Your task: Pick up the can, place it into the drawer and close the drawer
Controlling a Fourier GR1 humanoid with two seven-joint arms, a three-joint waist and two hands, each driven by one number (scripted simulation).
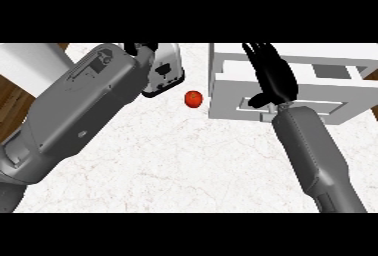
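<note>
1. Right hand (272, 75) is out over the white drawer unit (229, 107) at the far right of the desk (170, 160), its fingers (258, 52) long and nearly straight, pointing away toward the far edge.
2. The thumb (258, 100) sticks out to the left near the wrist. Nothing shows between thumb and fingers, so this hand looks open and holds nothing I can see.
3. Whether those fingers touch the drawer unit's top or hang just above it, I cannot tell.
4. Left hand (140, 48) barely shows: just a bit of black past the end of the big grey left forearm (81, 110) at the far left. How its fingers stand, I cannot tell.
5. Just right of that hand sits a white and black appliance (164, 75), close against it.
6. The can: I cannot pick it out anywhere in this view.
7. Between the appliance and the drawer unit a small red round thing (194, 99) lies on the desk, apart from both hands.
8. Writing or labels: none readable on anything here.
9. Brown wooden floor (15, 105) shows past the desk's left edge.
</note>
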